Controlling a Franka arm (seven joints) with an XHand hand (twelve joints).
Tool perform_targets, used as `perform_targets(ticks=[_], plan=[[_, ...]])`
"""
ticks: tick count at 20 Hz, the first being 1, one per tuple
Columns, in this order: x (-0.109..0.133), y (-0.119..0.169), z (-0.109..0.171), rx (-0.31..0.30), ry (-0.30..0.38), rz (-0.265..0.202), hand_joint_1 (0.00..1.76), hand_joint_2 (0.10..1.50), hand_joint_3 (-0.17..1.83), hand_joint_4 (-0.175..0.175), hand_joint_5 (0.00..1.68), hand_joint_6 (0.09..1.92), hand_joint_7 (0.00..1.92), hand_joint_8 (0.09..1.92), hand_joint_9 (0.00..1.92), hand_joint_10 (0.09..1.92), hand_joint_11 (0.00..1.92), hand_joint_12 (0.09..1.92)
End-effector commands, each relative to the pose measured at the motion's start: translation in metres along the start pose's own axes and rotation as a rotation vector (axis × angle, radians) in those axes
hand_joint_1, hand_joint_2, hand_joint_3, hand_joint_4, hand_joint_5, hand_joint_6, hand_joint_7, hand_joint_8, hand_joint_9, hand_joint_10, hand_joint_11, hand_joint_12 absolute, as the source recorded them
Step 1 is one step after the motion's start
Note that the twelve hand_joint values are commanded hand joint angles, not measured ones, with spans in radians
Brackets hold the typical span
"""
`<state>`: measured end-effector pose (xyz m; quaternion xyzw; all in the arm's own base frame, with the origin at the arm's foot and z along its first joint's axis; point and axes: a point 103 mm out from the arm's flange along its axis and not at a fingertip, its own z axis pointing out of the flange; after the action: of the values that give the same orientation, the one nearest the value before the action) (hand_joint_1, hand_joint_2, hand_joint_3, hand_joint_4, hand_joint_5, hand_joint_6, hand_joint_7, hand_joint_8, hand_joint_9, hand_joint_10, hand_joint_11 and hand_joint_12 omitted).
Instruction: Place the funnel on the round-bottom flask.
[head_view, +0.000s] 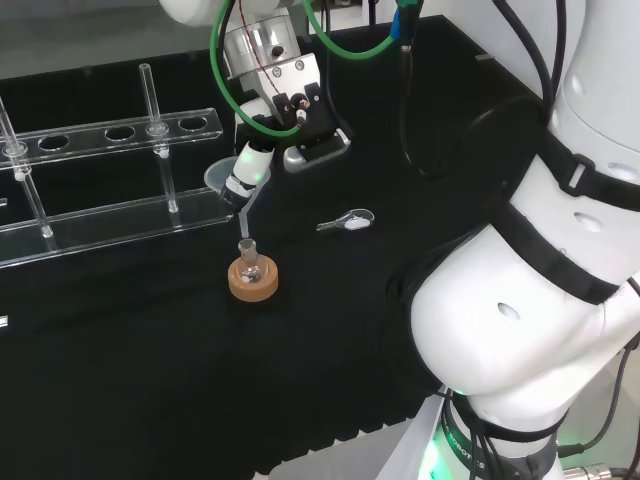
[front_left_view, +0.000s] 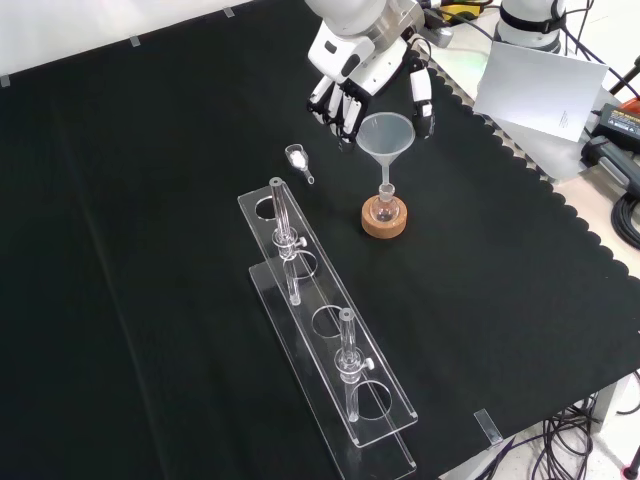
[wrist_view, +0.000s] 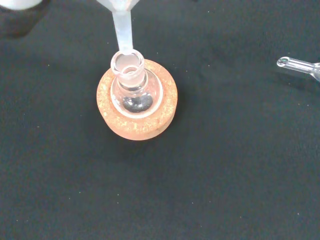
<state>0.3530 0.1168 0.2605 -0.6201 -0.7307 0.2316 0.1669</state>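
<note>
the clear rack (front_left_view: 330, 340) with its upright tubes is the largest piece on the cloth, and it stands well apart from my work in the front view, nearer the camera. my hand (front_left_view: 352, 75) comes next: its fingers are standing open around the funnel (front_left_view: 385, 135), at the wide cone near the rim, with one finger (front_left_view: 423, 100) on the far side, so i judge it as not gripping the cone, though the gap itself is partly hidden from me. the funnel looks like thin light plastic, stiff enough but smooth, so it may slip or tilt if i take it anywhere lower than the cone. under it sits the cork ring (wrist_view: 137, 100), which holds the round-bottom flask (wrist_view: 135, 90); the flask is small glass, fragile, and it only rests in the ring, so a side push could tip it. in the wrist view the funnel's stem (wrist_view: 122, 30) ends just at the rim of the flask's neck, seemingly a little off its middle, not yet clearly inside. a small clear scoop (front_left_view: 297, 158) lies near, untouched.
</note>
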Motion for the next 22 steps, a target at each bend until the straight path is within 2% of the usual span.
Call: perform_targets(ticks=[1,22], plan=[[-0.001,0.002,0.001,-0.001,0.002,-0.005,0.75,0.75,0.22,0.051,0.77,0.12,0.99,0.34,0.59,0.49,0.00,1.26],[-0.009,0.020,0.026,0.033,0.066,0.017,0.74,0.75,0.24,0.049,0.77,0.13,0.99,0.34,0.59,0.48,0.00,1.25]])
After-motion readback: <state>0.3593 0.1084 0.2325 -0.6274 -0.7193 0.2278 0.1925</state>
